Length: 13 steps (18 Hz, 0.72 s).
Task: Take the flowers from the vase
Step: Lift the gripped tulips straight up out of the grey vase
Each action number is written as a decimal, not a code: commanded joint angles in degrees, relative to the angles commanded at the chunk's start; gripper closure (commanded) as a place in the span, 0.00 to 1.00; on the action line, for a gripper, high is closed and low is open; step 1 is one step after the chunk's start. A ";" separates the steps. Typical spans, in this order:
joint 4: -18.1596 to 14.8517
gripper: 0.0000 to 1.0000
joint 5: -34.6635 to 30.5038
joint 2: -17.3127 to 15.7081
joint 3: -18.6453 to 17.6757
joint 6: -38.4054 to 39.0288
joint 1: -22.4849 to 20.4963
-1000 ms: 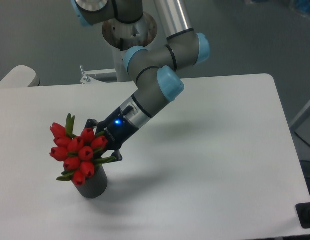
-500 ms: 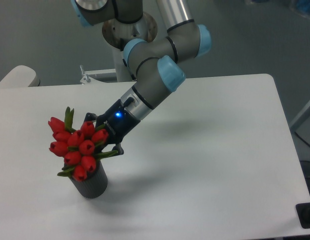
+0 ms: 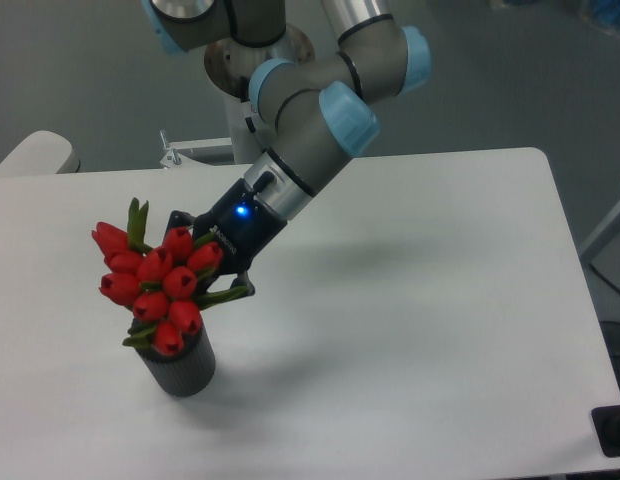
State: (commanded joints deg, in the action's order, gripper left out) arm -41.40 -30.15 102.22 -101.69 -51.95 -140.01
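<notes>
Black two-finger hand (image 3: 212, 262) pinching red tulip bunch with green leaves (image 3: 155, 287), above ribbed dark grey cylinder vase (image 3: 182, 364) on white table (image 3: 410, 330).

Single raised front view, facing arm (image 3: 310, 110)

The flowers (image 3: 155, 288) have risen slightly in the vase (image 3: 182, 367) as the arm (image 3: 308, 140) lifted.

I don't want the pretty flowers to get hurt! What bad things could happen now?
The bunch of red tulip buds with green leaves sits low over the small dark grey ribbed vase, so the stems may catch and tip the vase. The black two-finger gripper reaches in from the side; its grip point is hidden, so the bunch could slip out. Squeezed buds might also get crushed.
</notes>
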 joint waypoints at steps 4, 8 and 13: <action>-0.09 0.69 0.00 -1.76 0.17 1.75 -0.62; -0.18 0.69 -0.09 -3.52 0.88 4.30 -0.79; -0.44 0.69 -0.09 -5.53 1.85 6.59 -1.84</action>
State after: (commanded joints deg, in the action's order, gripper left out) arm -41.84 -30.23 96.69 -99.84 -45.36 -141.85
